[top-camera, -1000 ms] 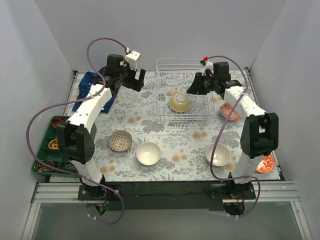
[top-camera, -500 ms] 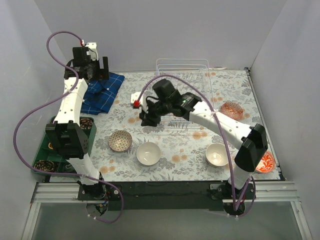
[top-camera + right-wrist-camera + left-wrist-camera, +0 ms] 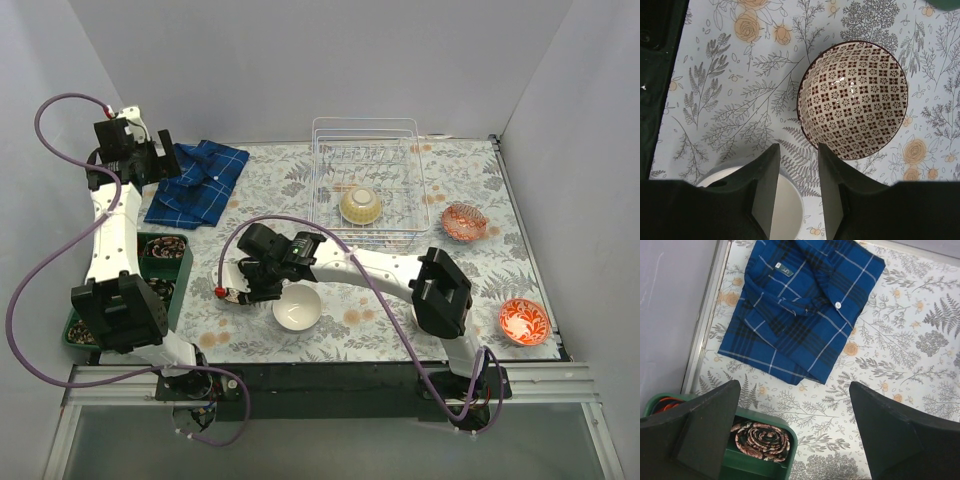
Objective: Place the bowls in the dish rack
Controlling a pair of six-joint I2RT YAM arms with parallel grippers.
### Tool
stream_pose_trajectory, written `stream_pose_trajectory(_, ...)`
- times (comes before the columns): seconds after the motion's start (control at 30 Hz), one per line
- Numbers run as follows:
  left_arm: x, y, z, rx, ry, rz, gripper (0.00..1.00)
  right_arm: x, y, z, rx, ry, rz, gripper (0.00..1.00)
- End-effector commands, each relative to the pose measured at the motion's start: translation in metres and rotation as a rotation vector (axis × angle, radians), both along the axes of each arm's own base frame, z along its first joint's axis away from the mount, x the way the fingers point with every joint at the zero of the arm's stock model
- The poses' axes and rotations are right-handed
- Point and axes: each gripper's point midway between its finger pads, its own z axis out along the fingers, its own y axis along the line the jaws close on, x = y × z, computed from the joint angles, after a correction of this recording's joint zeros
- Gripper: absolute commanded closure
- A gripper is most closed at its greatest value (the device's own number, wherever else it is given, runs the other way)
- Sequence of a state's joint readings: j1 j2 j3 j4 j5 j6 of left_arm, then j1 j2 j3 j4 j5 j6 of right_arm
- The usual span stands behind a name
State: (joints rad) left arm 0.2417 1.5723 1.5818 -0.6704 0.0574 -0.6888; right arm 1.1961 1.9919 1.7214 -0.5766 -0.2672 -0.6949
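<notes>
Jaws of the right gripper (image 3: 797,150) stand slightly apart, empty, above the rim of the white bowl (image 3: 790,212); the patterned bowl (image 3: 852,100) lies just beyond.

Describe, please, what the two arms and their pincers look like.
The left arm and right arm have white links with black joints, each with a looping purple cable. The left pincer and right pincer have plain black wedge-shaped fingers.
</notes>
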Motion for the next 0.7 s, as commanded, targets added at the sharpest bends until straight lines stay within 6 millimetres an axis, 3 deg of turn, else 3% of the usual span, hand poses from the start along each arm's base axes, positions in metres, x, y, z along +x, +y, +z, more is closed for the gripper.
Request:
stream_pose_trajectory(0.0, -0.006, -0.006, 0.022, 0.001, -0.079, -0.027, 0.09, 0.012, 0.018, 0.017, 0.052, -0.084, 0.011, 0.55)
stream_pose_trajectory(0.17, -0.009, -0.011, 0.028, -0.014, -0.094, -0.038, 0.09, 0.010, 0.023, -0.004, 0.015, -0.096, 0.017, 0.56)
stream_pose_trajectory(0.67, -0.013, -0.011, 0.030, -0.036, -0.092, -0.011, 0.09, 0.016, 0.032, -0.028, -0.019, -0.163, 0.047, 0.58)
